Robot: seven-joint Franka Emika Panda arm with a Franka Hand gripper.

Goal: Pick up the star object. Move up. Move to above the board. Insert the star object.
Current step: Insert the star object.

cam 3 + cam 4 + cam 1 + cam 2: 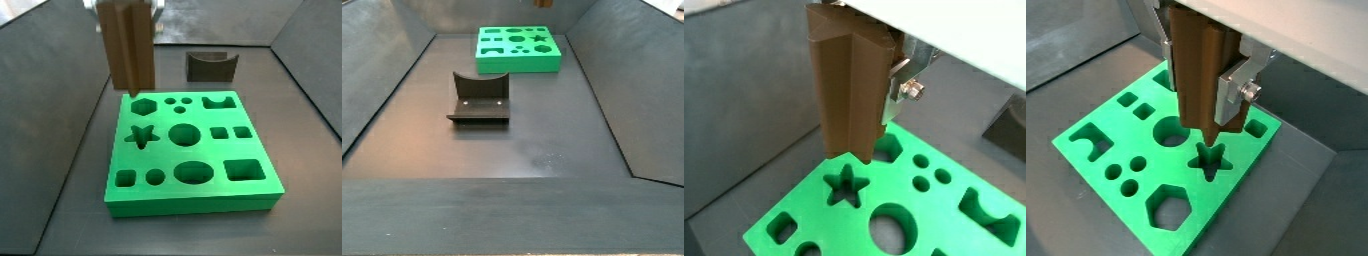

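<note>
We judge we are at the move above the board (1106, 140): our gripper (1207, 85) is closed on the star object (1200, 70), held upright with its lower end just over the star hole (1209, 160). Next comes matching the ridges to the hole and lowering straight down.

The pincer (1207, 85) has flat silver fingers (1236, 88) with bolts.
</note>
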